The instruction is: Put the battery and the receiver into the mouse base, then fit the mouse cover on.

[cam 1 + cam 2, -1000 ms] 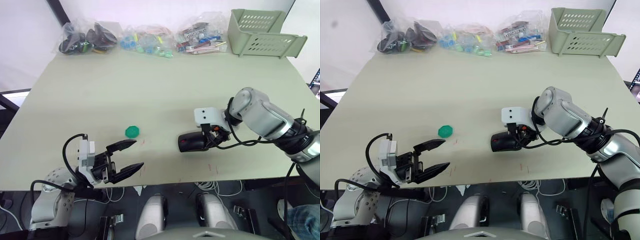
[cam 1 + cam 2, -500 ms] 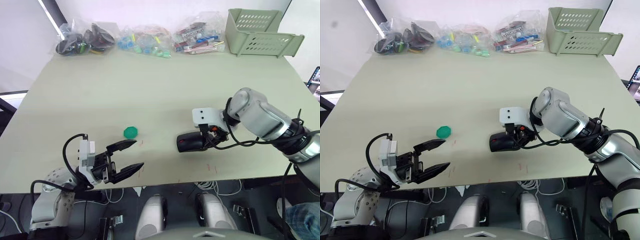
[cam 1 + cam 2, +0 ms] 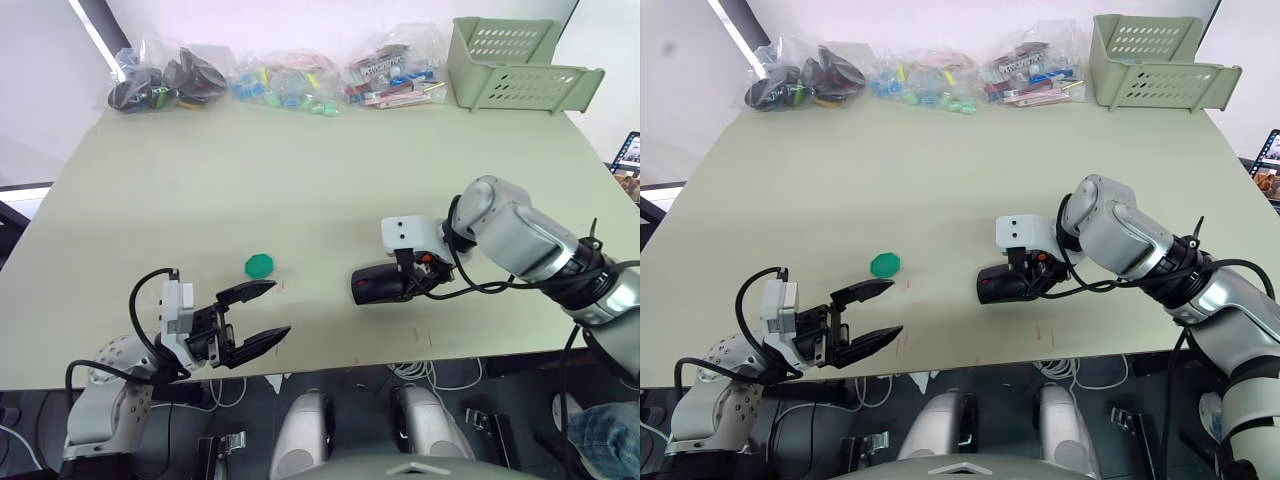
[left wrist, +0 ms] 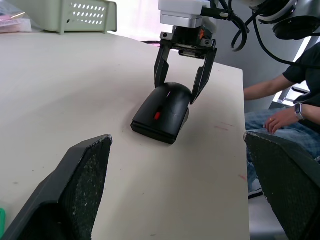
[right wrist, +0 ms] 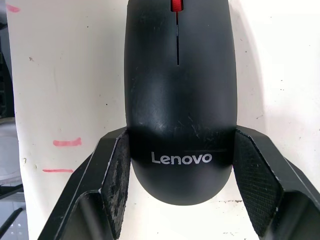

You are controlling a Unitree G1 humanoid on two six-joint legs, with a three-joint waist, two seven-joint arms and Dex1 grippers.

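My right claw straddles the rear of the mouse cover, one finger on each side of its rounded end. The left finger's pad touches the shell's edge; the right finger sits right against the other side, though I cannot tell whether it presses or just rests there. The cover is seated on the mouse base, so the two read as one closed black mouse lying flat on the pale green surface, its red scroll wheel pointing toward my left side. The cover's glossy back carries a white brand name and fine scratches. The battery and the receiver cannot be seen.

My left claw hovers at the near edge of the surface, fingers spread wide apart and holding nothing, aimed toward the mouse but well apart from it. A small green disc lies on the surface just beyond that claw, toward the far edge.

At the far edge sit three clear bags of small parts and, to the right of them, a light green perforated basket. In the left wrist view, a seated person's hand shows past the surface's edge.
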